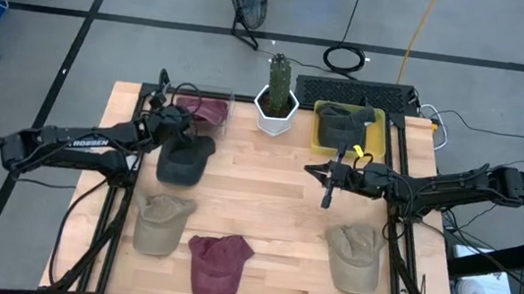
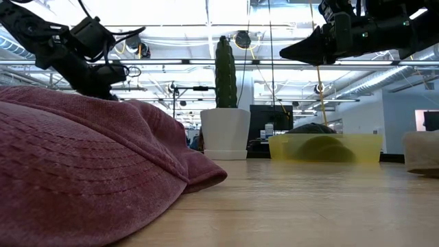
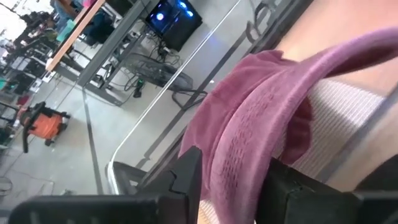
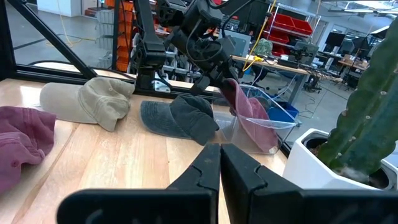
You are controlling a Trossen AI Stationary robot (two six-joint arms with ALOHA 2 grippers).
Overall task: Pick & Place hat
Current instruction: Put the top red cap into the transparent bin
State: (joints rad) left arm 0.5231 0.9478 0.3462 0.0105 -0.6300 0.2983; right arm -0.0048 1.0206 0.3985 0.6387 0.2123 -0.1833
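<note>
at the table's (image 1: 274,218) eleven o'clock, the left gripper (image 1: 179,110) hangs a maroon hat (image 3: 261,124) over the clear bin (image 1: 211,94), jaws seemingly loosening to drop it in. the right gripper (image 1: 329,179), jaws clenched empty, waits near centre.

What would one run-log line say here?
left gripper: releasing maroon hat into clear bin | right gripper: shut, empty, mid-table

White lettering "ROSSEN" along the left arm (image 1: 75,141), partly legible.
</note>
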